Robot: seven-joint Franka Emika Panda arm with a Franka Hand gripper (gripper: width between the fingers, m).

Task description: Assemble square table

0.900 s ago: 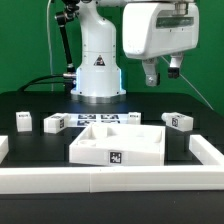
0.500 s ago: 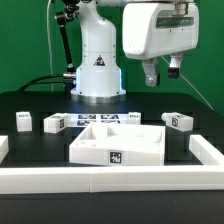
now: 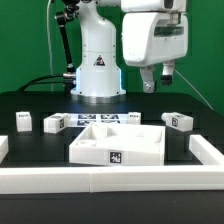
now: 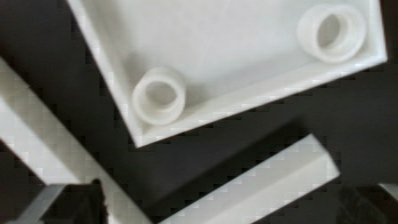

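Tool (image 3: pixel 159 83) well abv table top (image 3: pixel 95 152)

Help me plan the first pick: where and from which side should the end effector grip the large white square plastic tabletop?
Grip the large white square plastic tabletop by its raised rim, coming straight down. It lies flat, hollow side up, so one finger should fit inside the wall and one outside. The open end effector hangs off to its right.

A plain green backdrop (image 3: pixel 30 40) fills the far side. The counter (image 3: pixel 40 150) is matt black and evenly lit, with a long white rail (image 3: pixel 110 181) along its near edge and black cables (image 3: pixel 45 83) at the exterior view's left.
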